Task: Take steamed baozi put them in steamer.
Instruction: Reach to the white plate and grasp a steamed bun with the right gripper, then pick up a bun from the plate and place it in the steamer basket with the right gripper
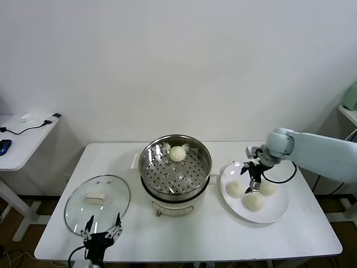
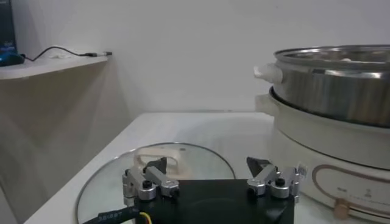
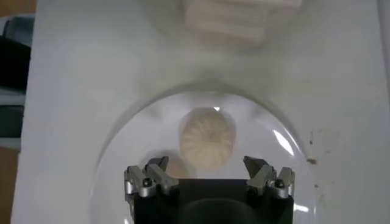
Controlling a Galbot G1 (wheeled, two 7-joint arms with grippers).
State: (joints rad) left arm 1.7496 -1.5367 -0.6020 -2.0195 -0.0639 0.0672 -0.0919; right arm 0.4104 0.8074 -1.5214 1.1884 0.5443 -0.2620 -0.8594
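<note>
The right pincer (image 1: 255, 180) hangs open over the white plate (image 1: 276, 211) near the worktop's (image 1: 189, 234) right edge — three steamed baozi (image 1: 252, 201) lie there, close together. A fourth bun (image 1: 177, 153) sits on the perforated tray in the steamer (image 1: 175, 167) at mid-worktop. The left pincer (image 1: 102, 231) waits open at the front edge — just beside the glass lid (image 1: 97, 197).
</note>
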